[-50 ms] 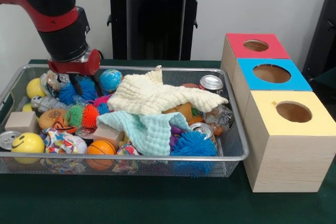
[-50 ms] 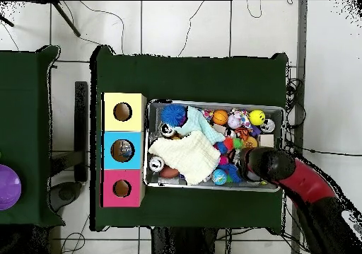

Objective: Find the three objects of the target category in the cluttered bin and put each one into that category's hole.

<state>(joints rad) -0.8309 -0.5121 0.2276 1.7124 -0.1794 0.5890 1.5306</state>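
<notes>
The arm hangs low over the wire bin (image 1: 231, 150), at the end farthest from the three hole boxes. The gripper (image 1: 73, 77) dips right into the clutter there, and its tips are spread: they show below the red wrist plate in the front view. Whether they are pinched on something I cannot tell.

Directly beneath the gripper sits a blue spiky ball (image 1: 67, 94), so close it may be touching. The globe ball (image 1: 111, 80) lies just beside the gripper toward the boxes, and a yellow ball (image 1: 35, 88) just beside it on the opposite side.

Which category is wanted is not shown, so the target is a judgement: balls look likeliest, given where the gripper has settled.

Now the key relation: the red box (image 1: 255, 45), blue box (image 1: 272, 74) and yellow box (image 1: 293, 112) all stand beyond the bin's opposite end. Anything lifted here must cross the whole bin, over the cream cloth (image 1: 157, 95) heaped mid-bin.
</notes>
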